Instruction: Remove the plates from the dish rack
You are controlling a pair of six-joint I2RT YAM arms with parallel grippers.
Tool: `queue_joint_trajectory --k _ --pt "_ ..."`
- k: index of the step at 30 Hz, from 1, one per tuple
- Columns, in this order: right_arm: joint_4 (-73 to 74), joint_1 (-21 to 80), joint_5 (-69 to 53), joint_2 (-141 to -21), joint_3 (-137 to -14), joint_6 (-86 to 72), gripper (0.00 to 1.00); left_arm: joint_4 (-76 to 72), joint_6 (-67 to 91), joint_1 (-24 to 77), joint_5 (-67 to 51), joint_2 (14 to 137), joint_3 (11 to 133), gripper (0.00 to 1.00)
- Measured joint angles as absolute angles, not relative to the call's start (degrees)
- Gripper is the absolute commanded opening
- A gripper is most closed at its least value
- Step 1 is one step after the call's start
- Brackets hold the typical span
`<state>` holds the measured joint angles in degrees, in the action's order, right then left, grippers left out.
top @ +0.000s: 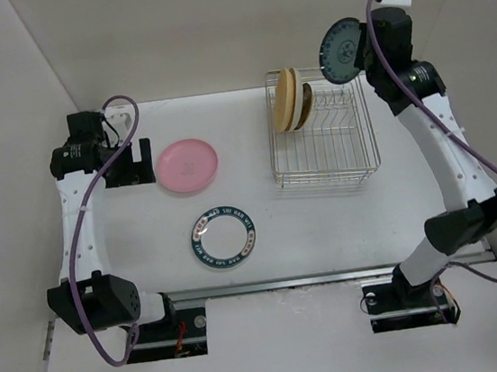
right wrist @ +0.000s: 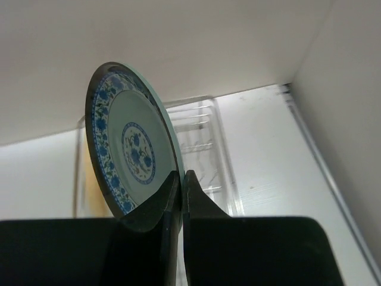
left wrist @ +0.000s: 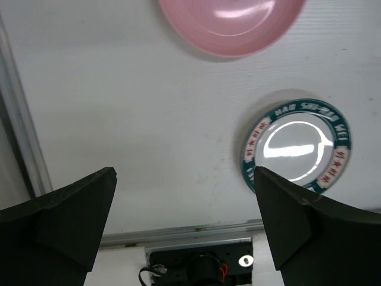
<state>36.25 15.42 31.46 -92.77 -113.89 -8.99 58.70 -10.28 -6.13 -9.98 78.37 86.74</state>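
My right gripper (top: 360,45) is shut on the rim of a pale plate with a blue flower pattern (top: 341,49), held upright in the air above the back of the wire dish rack (top: 322,137); it shows left of centre in the right wrist view (right wrist: 132,152). A tan-yellow plate (top: 287,99) and a darker one behind it stand on edge in the rack's back left. The pink plate (top: 187,165) and the white plate with a teal rim (top: 224,237) lie flat on the table, and both show in the left wrist view (left wrist: 233,24) (left wrist: 297,146). My left gripper (top: 141,159) is open and empty beside the pink plate.
White walls close in the table on the left, back and right. The right arm's elbow (top: 465,214) reaches over the table's right side. A metal rail (top: 288,283) runs along the near edge.
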Motion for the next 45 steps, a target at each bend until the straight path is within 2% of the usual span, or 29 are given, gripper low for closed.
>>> queue_joint_trajectory --k 5,11,20,28,29,31,33,34,36,37,39,41,42,45 --pt "31.94 22.57 20.95 -86.89 -103.22 -9.06 0.0 59.59 -11.31 -6.02 -20.05 78.11 89.32 0.98" --pt "27.0 30.68 4.32 -90.13 -94.48 -11.35 0.0 60.55 -12.67 -3.86 -27.7 77.89 90.15 0.98" --pt "16.16 39.72 -11.77 -100.9 -93.69 -13.78 0.0 61.14 -14.17 -1.65 -27.03 79.35 89.08 0.98" --pt "7.09 41.3 -22.37 -106.34 -91.85 -17.58 0.0 61.06 -14.06 -1.65 -26.3 85.8 87.24 0.91" --pt "6.09 41.34 -23.51 -106.74 -91.61 -18.02 0.0 61.1 -14.0 -1.65 -26.41 86.13 87.02 0.88" --pt "3.97 41.56 -25.98 -107.31 -91.05 -18.94 0.0 61.17 -13.82 -1.65 -26.89 86.59 87.0 0.72" --pt "2.2 41.85 -28.1 -107.98 -90.96 -19.86 0.0 61.25 -13.65 -1.65 -27.46 86.76 87.0 0.52" --pt "1.34 42.06 -28.75 -108.31 -90.96 -20.25 0.0 61.43 -13.52 -1.65 -27.97 86.85 87.02 0.31" --pt "-0.19 42.57 -29.19 -109.1 -90.96 -20.71 0.0 62.46 -13.41 -1.63 -28.67 87.02 87.13 0.07" --pt "-0.23 42.7 -28.86 -109.45 -90.96 -20.23 0.0 63.59 -13.69 -1.65 -28.64 87.22 87.35 0.0" --pt "-0.75 42.22 -29.06 -110.8 -90.91 -19.92 0.01 66.13 -13.93 -2.0 -30.15 87.33 88.2 0.0" --pt "-0.93 42.17 -30.0 -111.83 -90.91 -20.12 0.11 67.18 -14.31 -1.8 -28.97 87.35 88.75 0.0" --pt "-0.91 42.26 -30.44 -111.9 -90.91 -20.36 0.2 67.4 -14.33 -1.85 -28.58 87.39 88.77 0.0" --pt "-0.93 42.89 -30.0 -111.9 -90.91 -21.52 0.34 67.81 -15.35 -2.5 -27.49 87.5 88.82 0.0"
